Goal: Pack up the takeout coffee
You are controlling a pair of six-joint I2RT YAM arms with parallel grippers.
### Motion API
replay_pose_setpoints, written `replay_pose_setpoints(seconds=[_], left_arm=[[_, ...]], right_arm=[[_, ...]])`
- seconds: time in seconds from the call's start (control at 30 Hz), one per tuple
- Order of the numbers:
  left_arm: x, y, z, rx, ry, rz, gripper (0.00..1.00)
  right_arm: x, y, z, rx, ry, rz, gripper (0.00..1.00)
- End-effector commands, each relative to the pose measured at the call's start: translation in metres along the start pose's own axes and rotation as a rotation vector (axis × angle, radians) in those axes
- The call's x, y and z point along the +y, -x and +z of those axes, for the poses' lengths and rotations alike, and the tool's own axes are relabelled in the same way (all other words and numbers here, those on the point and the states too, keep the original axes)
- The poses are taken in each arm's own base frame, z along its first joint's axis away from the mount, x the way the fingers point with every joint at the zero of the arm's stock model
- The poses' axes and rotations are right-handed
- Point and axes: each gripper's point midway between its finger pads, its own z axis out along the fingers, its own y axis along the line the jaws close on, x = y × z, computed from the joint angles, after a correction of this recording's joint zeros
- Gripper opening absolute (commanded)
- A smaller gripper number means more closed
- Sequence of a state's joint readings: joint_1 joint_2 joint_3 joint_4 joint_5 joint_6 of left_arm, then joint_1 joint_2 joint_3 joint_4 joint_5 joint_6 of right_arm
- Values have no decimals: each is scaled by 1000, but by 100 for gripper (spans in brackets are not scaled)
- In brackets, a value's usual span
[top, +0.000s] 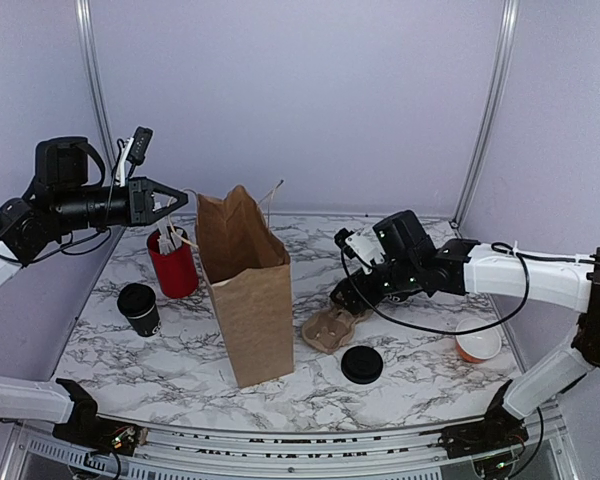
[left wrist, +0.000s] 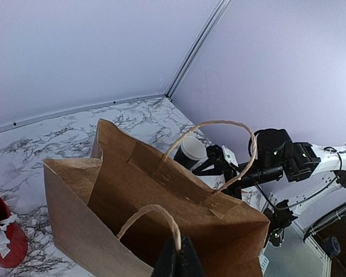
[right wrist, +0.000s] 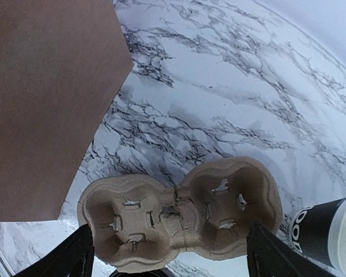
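A marble counter (top: pixel 430 385) seen from above, with a tall brown paper bag (top: pixel 250 300) standing upright in the middle. The takeout coffee (top: pixel 140 310) — a small all-black cup — stands on the counter left of the bag, just beside a red holder (top: pixel 173 268). Neither arm touches it.

My left claw (top: pixel 178 196) hangs high at the bag's left rim, fingers pressed together. In the wrist view the near handle (left wrist: pixel 147 210) loops down to the tips, but I cannot tell whether it is pinched. My right claw (right wrist: pixel 173 257) hovers with jaws wide apart over a cardboard cup carrier (right wrist: pixel 179 213), which lies flat to the right of the bag. It grips nothing. A second cup with a white upper part (right wrist: pixel 326 231) stands just beside the carrier.

I judge the step in hand to be picking up the carrier. To do it well I would come straight down, close on the narrow ridge between the two wells, and stay clear of the neighbouring cup — while the left claw steadies the bag's mouth.
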State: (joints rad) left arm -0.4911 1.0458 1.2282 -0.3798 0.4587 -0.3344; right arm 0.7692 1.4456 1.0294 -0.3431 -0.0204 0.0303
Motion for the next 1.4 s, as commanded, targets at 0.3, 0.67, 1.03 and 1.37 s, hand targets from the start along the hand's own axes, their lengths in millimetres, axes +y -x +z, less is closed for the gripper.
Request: replay_pose_setpoints(seconds=[0.3, 0.67, 1.03, 1.37], left_arm=[[27, 20, 19, 12, 31, 54, 0], [30, 33, 29, 0, 4, 49, 0], [22, 26, 9, -27, 10, 9, 22], [30, 20, -9, -59, 99, 1, 53]], right_arm=[[-5, -1, 19, 31, -16, -9, 88], [-14, -9, 26, 58, -33, -1, 88], [-13, -18, 32, 112, -26, -8, 88], [-10, -30, 45, 197, -3, -24, 87]])
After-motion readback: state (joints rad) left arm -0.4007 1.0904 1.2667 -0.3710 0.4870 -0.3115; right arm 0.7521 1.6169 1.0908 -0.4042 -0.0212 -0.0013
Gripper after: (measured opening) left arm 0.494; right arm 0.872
